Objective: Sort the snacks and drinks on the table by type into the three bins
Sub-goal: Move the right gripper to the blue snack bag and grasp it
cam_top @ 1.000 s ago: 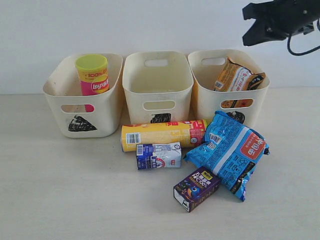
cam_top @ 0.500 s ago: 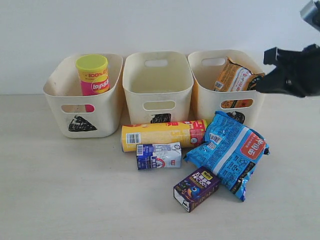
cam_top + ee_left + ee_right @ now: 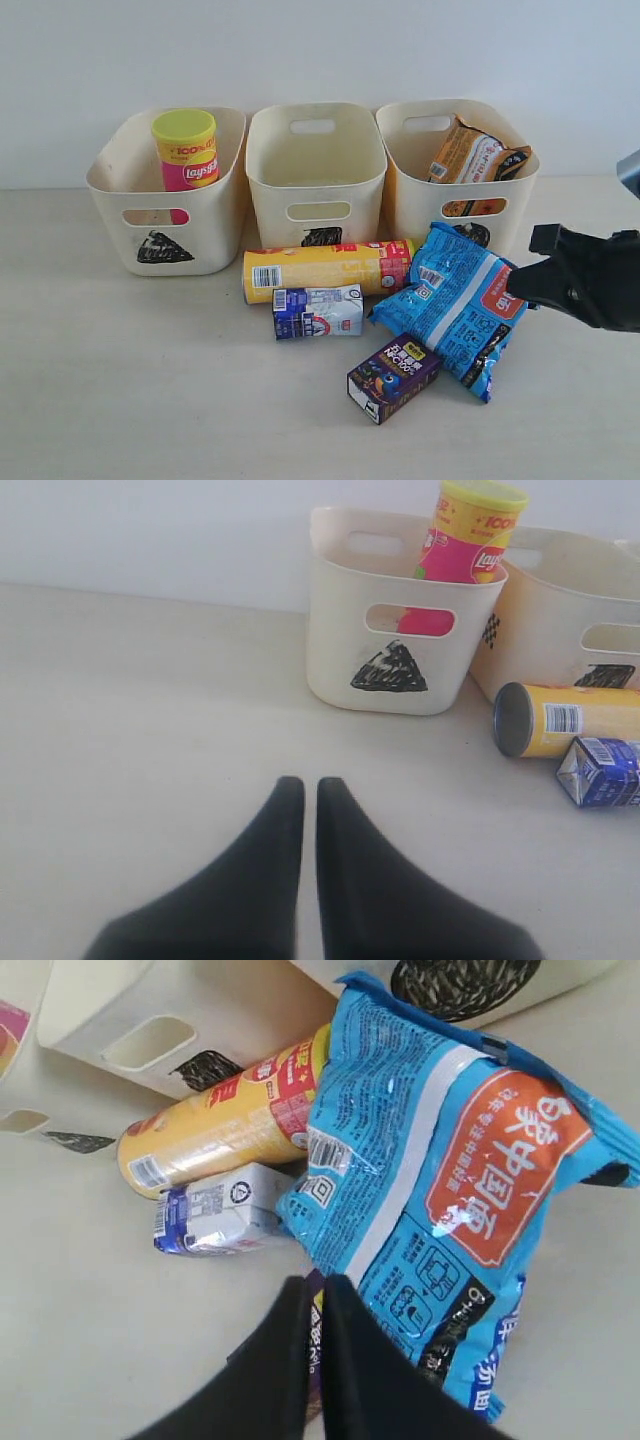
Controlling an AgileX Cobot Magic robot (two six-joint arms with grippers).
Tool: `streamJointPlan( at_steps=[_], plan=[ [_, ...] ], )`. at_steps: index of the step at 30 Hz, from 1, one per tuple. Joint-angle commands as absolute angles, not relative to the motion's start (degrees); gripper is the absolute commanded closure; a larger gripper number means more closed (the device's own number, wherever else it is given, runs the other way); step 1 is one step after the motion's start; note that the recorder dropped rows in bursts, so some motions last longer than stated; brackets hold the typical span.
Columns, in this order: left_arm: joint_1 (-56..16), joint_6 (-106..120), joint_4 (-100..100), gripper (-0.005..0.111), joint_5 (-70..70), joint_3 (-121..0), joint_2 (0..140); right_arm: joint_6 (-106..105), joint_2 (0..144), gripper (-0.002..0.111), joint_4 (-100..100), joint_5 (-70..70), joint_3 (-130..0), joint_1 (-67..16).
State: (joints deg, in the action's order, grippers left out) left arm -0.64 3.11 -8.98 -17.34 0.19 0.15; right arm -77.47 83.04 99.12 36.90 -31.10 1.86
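I worked in what looked like a robot lab or test bench. A bare pale tabletop (image 3: 120,400) stood against a blank white wall (image 3: 300,50), with three matching cream bins (image 3: 270,215) hand-marked in black scribbles (image 3: 163,248) and packaged snacks (image 3: 460,300) laid out like props. My views took in little of the room, so I could not be sure.
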Motion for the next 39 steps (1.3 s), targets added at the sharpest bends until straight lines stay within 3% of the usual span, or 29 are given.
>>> streamJointPlan(
  at_steps=[1, 5, 9, 10, 11, 12, 14, 16, 22, 39],
  plan=[
    [-0.6, 2.7, -9.2, 0.103, -16.6, 0.0, 0.0, -77.2, 82.5, 0.108, 99.9, 35.6, -30.7, 2.3],
    [-0.6, 2.7, -9.2, 0.103, -16.6, 0.0, 0.0, -75.7, 84.7, 0.108, 99.9, 32.7, -30.7, 3.2],
    [-0.6, 2.7, -9.2, 0.103, -16.6, 0.0, 0.0, -74.0, 94.2, 0.108, 99.9, 42.6, -30.7, 9.1],
    [-0.6, 2.7, -9.2, 0.103, -16.6, 0.0, 0.0, -74.6, 96.6, 0.103, 99.9, 46.6, -30.7, 10.6],
    [-0.6, 2.7, -9.2, 0.103, -16.6, 0.0, 0.0, -75.7, 98.7, 0.094, 99.9, 49.0, -30.7, 11.4],
    [-0.6, 2.7, -9.2, 0.103, -16.6, 0.0, 0.0, -77.3, 100.8, 0.077, 99.9, 50.3, -30.7, 11.5],
    [-0.6, 2.7, -9.2, 0.103, -16.6, 0.0, 0.0, -80.6, 103.4, 0.030, 99.9, 50.7, -30.7, 11.5],
    [-0.6, 2.7, -9.2, 0.103, -16.6, 0.0, 0.0, -82.1, 104.3, 0.016, 99.9, 50.0, -30.7, 11.5],
    [-0.6, 2.7, -9.2, 0.103, -16.6, 0.0, 0.0, -84.1, 104.8, 0.022, 99.9, 49.1, -32.9, 11.5],
    [-0.6, 2.7, -9.2, 0.103, -16.6, 0.0, 0.0, -84.5, 112.0, 0.022, 99.9, 53.3, -37.9, 11.3]
  ],
)
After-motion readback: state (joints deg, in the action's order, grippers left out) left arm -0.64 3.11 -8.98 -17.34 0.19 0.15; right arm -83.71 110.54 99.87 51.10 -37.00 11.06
